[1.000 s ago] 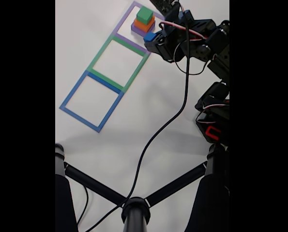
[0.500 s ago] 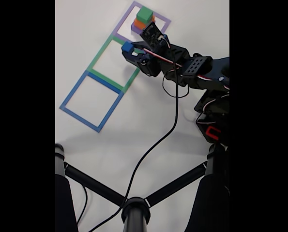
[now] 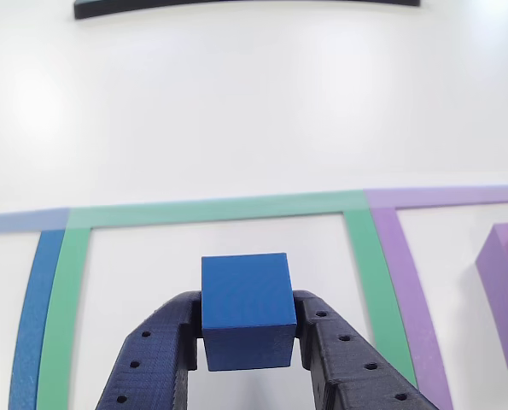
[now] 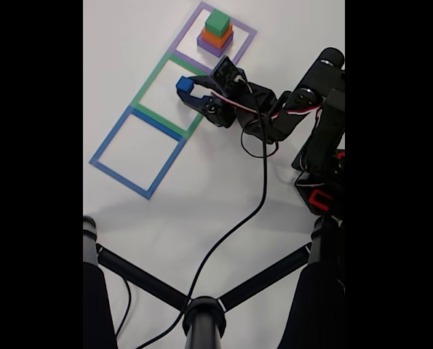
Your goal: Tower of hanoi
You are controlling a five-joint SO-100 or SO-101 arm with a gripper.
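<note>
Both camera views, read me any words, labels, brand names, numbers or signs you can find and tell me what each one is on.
None: no readable text shows in either view.
The dark blue cube held between the gripper fingers has plain faces.
The green cube, orange cube and purple cube are unmarked.
A red patch on the arm's base in the fixed view is too small to tell if it is lettering.

On the white table (image 4: pixel 223 189) lie three flat square outlines in a row: the green one (image 4: pixel 145 88) is under the tool (image 4: pixel 189 90), the purple one (image 4: pixel 249 34) beyond it, the blue one (image 4: pixel 114 134) on its other side. A black cable (image 4: pixel 238 214) runs across the table toward a black stand (image 4: pixel 201 316).
</note>
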